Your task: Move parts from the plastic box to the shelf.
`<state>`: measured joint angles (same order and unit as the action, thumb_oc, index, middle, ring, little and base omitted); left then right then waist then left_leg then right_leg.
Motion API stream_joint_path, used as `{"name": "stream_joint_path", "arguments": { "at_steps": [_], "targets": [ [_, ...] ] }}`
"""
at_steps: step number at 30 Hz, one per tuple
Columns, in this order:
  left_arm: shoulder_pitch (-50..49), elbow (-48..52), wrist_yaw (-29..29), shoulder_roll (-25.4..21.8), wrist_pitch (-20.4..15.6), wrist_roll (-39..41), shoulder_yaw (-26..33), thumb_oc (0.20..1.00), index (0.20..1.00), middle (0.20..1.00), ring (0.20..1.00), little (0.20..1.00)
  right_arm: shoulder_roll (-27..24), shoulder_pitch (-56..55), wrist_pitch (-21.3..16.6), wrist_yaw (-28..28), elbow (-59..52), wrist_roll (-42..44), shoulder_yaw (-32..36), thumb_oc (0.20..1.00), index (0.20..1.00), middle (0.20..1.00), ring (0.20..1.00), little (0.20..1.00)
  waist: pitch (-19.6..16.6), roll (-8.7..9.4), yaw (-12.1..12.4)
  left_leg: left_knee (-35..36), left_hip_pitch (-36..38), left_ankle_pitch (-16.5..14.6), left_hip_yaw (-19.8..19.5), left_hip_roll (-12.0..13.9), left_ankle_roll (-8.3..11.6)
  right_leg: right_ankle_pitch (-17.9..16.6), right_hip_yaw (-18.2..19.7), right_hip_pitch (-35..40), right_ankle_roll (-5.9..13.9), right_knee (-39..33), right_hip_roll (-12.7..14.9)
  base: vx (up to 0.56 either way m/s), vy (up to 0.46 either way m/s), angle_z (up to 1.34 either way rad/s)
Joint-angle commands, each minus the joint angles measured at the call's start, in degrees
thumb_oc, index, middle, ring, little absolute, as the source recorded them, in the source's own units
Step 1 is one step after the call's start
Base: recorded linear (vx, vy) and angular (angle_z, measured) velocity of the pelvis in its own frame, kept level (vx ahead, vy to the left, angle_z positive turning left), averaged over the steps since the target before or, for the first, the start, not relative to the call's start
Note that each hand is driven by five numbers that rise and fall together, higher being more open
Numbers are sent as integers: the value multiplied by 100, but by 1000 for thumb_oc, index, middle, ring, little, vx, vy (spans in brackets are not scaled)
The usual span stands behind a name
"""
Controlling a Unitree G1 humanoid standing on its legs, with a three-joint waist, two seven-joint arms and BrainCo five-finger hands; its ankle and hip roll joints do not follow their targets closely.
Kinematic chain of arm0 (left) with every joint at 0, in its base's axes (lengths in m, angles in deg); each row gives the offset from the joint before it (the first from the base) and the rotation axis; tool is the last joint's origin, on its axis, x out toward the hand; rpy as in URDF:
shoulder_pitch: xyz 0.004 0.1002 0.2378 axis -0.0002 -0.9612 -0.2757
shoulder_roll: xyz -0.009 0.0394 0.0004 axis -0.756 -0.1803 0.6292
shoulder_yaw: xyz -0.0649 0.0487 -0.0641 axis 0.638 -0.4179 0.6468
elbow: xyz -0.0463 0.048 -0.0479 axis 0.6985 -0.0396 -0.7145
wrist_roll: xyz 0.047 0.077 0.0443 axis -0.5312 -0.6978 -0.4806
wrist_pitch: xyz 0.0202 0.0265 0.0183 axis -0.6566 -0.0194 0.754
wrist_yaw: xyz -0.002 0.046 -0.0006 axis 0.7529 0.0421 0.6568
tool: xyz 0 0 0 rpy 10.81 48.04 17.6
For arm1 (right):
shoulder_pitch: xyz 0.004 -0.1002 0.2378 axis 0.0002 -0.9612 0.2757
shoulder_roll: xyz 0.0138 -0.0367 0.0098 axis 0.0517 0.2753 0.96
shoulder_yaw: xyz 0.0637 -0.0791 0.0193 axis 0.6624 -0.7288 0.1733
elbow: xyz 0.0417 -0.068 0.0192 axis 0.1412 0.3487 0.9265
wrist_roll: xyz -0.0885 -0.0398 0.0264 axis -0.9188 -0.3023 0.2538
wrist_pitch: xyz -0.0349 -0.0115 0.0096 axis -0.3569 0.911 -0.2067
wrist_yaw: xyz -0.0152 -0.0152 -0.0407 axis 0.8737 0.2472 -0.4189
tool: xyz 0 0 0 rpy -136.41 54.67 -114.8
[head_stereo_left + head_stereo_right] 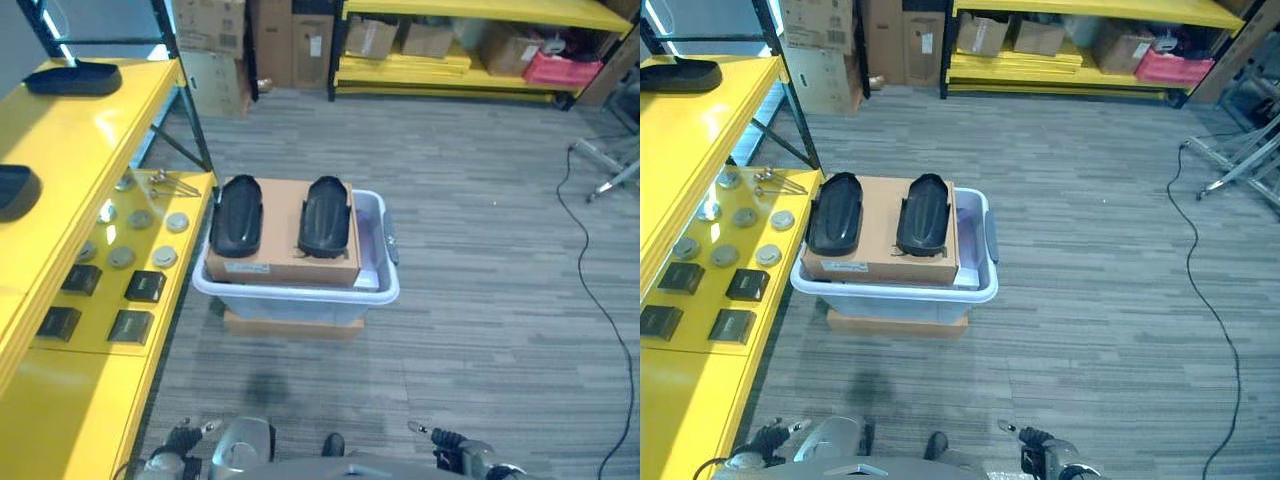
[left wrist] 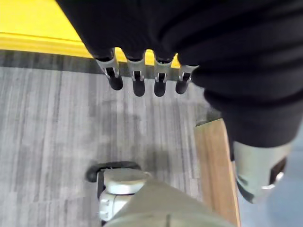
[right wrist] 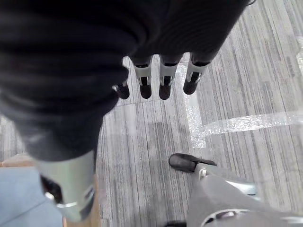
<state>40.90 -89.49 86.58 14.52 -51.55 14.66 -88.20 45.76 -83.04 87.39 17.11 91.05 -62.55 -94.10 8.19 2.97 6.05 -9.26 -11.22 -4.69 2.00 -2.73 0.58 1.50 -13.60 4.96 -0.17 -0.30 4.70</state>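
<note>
A pale plastic box (image 1: 375, 290) sits on the grey floor ahead of the robot, resting on a flat wooden board (image 1: 290, 325). A brown cardboard carton (image 1: 285, 240) lies across the top of the box, and two black oval parts (image 1: 236, 215) (image 1: 325, 217) lie side by side on the carton.

The left hand (image 2: 142, 75) hangs low by the robot's side, well back from the box. Its fingers are straight and relaxed, dark tips pointing down over the bare floor, holding nothing. The right hand (image 3: 161, 78) hangs the same way on the other side, fingers loose and extended above the floor, also empty. Both hands are well apart from the parts, which lie ahead of them and between them.

Out beyond the left hand stands the yellow shelf (image 1: 60, 390). Its lower level carries several dark square pieces (image 1: 145, 287) and a group of round metal discs (image 1: 164, 257). Its upper level holds two more black oval parts (image 1: 73, 78).
</note>
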Motion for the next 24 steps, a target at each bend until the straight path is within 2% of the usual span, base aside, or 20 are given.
{"name": "stream_joint_path", "arguments": {
  "at_steps": [1, 2, 3, 4, 5, 9, 13, 14, 16, 17, 18, 19, 20, 22, 23, 24],
  "targets": [
    [101, -234, -23, -71, -35, -19, -133, 1000, 1000, 1000, 1000, 1000, -139, -117, 5, -148, 257, -213, 17, 1000, 1000, 1000, 1000, 1000, 8, -119, 196, -4, 85, 229, 56, -252, 30, -409, 282, -492, 545, -376, -192, 74, 100, -3],
    [108, -218, -49, -67, 3, -32, -128, 1000, 1000, 1000, 1000, 1000, -112, -119, -10, -196, 291, -209, -81, 1000, 1000, 1000, 1000, 1000, -39, -102, 232, 59, 48, 280, 149, -246, -43, -377, 237, -464, 524, -470, -197, 46, 71, -16],
    [93, -215, -32, -43, 3, -24, -128, 1000, 1000, 1000, 1000, 1000, -111, -103, -10, -225, 301, -193, -114, 1000, 1000, 1000, 1000, 1000, -49, -111, 250, 98, 7, 335, 102, -257, -14, -382, 272, -461, 528, -470, -208, 81, 116, -16],
    [44, -201, 81, 2, 8, 57, -116, 1000, 1000, 1000, 1000, 1000, -102, -72, -17, -250, 284, -32, -159, 1000, 1000, 1000, 1000, 1000, -70, -132, 302, 145, 24, 336, -126, -345, -56, -351, 389, -450, 534, -445, -261, 71, 95, -23],
    [37, -200, 120, 2, 13, 95, -101, 1000, 1000, 1000, 1000, 1000, -89, -73, -38, -209, 265, -43, -171, 1000, 1000, 1000, 1000, 1000, -86, -135, 310, 175, 56, 313, -179, -368, -87, -329, 397, -460, 537, -430, -276, 71, 94, -5],
    [24, -182, 132, -69, 78, 52, -15, 1000, 1000, 1000, 1000, 1000, 17, -143, -219, -182, 120, -191, -252, 1000, 1000, 1000, 1000, 1000, -159, -174, 292, 512, 370, 299, -208, -376, -177, -238, 303, -489, 529, -321, -283, 83, 70, -8],
    [-55, -172, 77, -41, -4, -25, -17, 1000, 1000, 1000, 1000, 1000, 38, -130, -369, -207, -53, 77, -266, 1000, 1000, 1000, 1000, 1000, -258, -221, 291, 612, 501, 255, -219, -382, -263, 15, 270, -658, 495, 188, -299, 80, 80, -11],
    [-104, -83, 132, -59, -40, 37, -42, 1000, 1000, 1000, 1000, 1000, 65, -129, -459, -150, -160, -29, -211, 1000, 1000, 1000, 1000, 1000, -223, -309, 270, 567, 547, 204, -247, -340, -382, 162, 263, -1055, 554, 1168, -220, 25, 61, -11],
    [-125, -12, 155, -118, -32, 208, -103, 1000, 1000, 1000, 1000, 1000, 81, -102, -520, -135, -227, -13, -210, 1000, 1000, 1000, 1000, 1000, -138, -375, 227, 487, 534, 145, -280, -313, -509, 76, 402, -1549, 638, 2076, -149, -28, 29, -34],
    [-134, 43, 190, -165, -44, 339, -173, 1000, 1000, 1000, 1000, 1000, 110, -52, -566, -145, -311, -14, -227, 1000, 1000, 1000, 1000, 1000, -28, -425, 185, 389, 514, 60, -292, -293, -615, -89, 531, -1942, 700, 2388, 58, -45, -30, -50],
    [-133, 51, 191, -174, -43, 354, -186, 1000, 1000, 1000, 1000, 1000, 119, -42, -579, -138, -328, -39, -227, 1000, 1000, 1000, 1000, 1000, -10, -431, 181, 370, 511, 46, -288, -290, -625, -119, 543, -1980, 717, 2376, 105, -1, -173, -26],
    [-70, 86, 156, -236, -19, 393, -233, 1000, 1000, 1000, 1000, 1000, 163, 24, -600, -131, -393, -62, -260, 1000, 1000, 1000, 1000, 1000, 30, -420, 205, 339, 527, -10, -318, -250, -592, -311, 570, -1872, 785, 1758, 360, 38, -193, 11],
    [-55, 91, 154, -247, -14, 417, -240, 1000, 1000, 1000, 1000, 1000, 170, 34, -613, -118, -404, -79, -265, 1000, 1000, 1000, 1000, 1000, 38, -416, 210, 333, 530, -24, -329, -242, -585, -353, 574, -1845, 800, 1642, 399, 62, -259, 24],
    [23, 113, 190, -350, 57, 625, -199, 1000, 1000, 1000, 1000, 1000, 214, 64, -632, -133, -478, -113, -319, 1000, 1000, 1000, 1000, 1000, 91, -308, 191, 296, 587, -182, -408, -158, -556, -688, 746, -1761, 921, 1036, 554, 115, -279, 22],
    [4, 155, 220, -362, 131, 713, -127, 1000, 1000, 1000, 1000, 1000, 190, 50, -553, -144, -559, -150, -355, 1000, 1000, 1000, 1000, 1000, 73, -316, 160, 381, 651, -134, -360, -34, -498, -537, 764, -1585, 908, 843, 490, 192, -366, 28],
    [44, 48, 246, -329, 85, 767, -75, 1000, 1000, 1000, 1000, 1000, 200, 50, -479, -175, -530, -153, -364, 1000, 1000, 1000, 1000, 1000, 22, -249, 208, 453, 722, -115, -297, 113, -412, -496, 553, -1381, 946, 567, 557, 213, -347, 35]
  ]
}}
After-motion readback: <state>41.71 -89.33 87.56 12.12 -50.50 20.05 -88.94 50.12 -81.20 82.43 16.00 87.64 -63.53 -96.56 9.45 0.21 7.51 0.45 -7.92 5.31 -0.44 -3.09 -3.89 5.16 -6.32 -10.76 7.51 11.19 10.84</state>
